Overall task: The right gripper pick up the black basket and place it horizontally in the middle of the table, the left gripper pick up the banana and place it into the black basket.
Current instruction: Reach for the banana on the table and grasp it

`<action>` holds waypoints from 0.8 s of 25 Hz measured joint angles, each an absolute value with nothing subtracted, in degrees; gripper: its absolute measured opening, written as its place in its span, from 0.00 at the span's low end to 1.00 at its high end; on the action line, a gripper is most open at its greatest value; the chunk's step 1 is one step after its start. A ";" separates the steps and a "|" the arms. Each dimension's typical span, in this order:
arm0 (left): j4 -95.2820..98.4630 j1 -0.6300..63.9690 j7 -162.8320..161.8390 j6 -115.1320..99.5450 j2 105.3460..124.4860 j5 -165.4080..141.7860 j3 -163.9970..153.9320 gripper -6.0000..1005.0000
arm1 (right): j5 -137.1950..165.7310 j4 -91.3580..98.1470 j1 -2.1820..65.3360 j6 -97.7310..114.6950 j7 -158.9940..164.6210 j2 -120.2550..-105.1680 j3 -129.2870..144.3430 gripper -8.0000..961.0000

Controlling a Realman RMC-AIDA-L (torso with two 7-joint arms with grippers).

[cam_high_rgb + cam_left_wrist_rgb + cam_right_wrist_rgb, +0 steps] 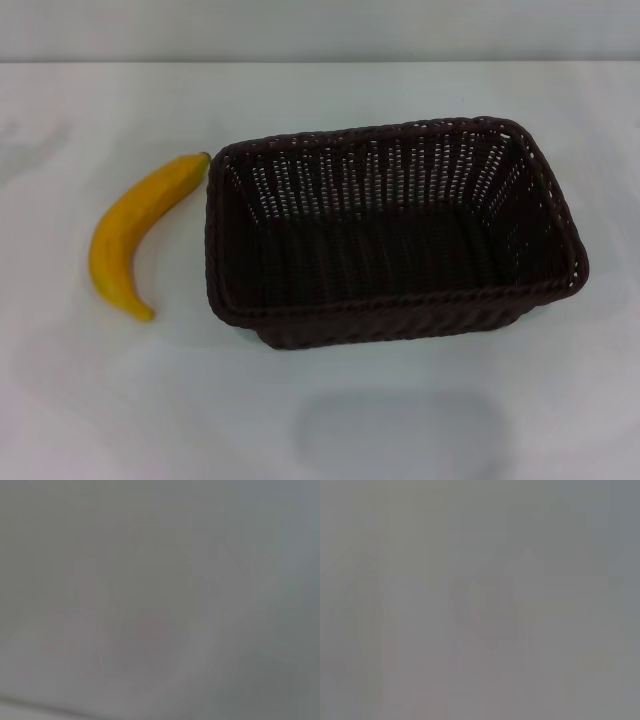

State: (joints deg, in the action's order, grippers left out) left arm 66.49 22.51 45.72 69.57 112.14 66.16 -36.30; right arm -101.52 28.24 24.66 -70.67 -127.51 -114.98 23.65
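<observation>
The black basket [395, 232] stands upright on the white table [320, 410], its long side running left to right, a little right of the middle. It is empty inside. The banana [135, 235] lies on the table just left of the basket, curved, with its dark stem tip close to the basket's far left corner. Neither gripper shows in the head view. Both wrist views show only a grey haze with no gripper or object to make out.
The table's far edge [320, 62] runs along the top of the head view. A faint grey shadow [400, 435] lies on the table in front of the basket.
</observation>
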 joint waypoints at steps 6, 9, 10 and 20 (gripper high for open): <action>65.09 30.63 30.81 79.37 109.68 46.69 -36.98 0.86 | -107.10 22.98 24.86 -70.62 -141.31 -115.17 23.61 0.72; 62.37 34.30 27.43 81.12 109.64 37.10 -38.67 0.86 | -109.20 21.17 25.26 -70.25 -145.27 -115.17 23.58 0.72; 61.03 35.64 26.65 81.48 109.68 34.15 -39.26 0.86 | -109.75 20.75 25.39 -70.22 -146.23 -115.17 23.59 0.72; 52.01 43.22 28.29 81.33 110.74 23.78 -49.35 0.86 | -110.95 19.13 27.23 -68.99 -148.13 -115.18 23.52 0.72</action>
